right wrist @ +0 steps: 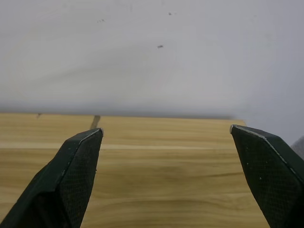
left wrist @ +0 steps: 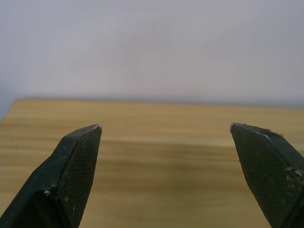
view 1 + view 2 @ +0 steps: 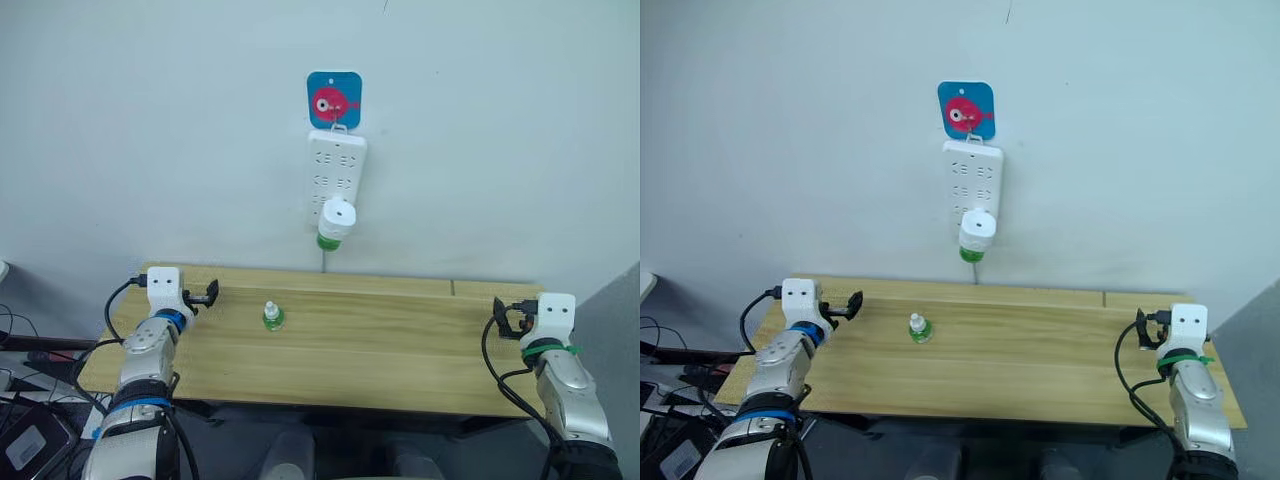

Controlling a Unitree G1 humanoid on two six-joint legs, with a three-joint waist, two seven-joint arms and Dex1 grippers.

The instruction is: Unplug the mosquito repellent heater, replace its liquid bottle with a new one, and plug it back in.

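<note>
Both claws gaping and empty at the bench (image 3: 400,350) ends: left claw (image 3: 208,293), right claw (image 3: 503,317), heater (image 3: 337,221) plugged upright on the wall strip (image 3: 336,180) between, nearer the left.

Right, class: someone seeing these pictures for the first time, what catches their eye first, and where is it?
Probably the bright blue square with a pink fish high on the pale wall, and the white power strip hanging under it with the mosquito repellent heater plugged in at its foot. Below, a small green-based bottle stands alone on the wooden table.
</note>
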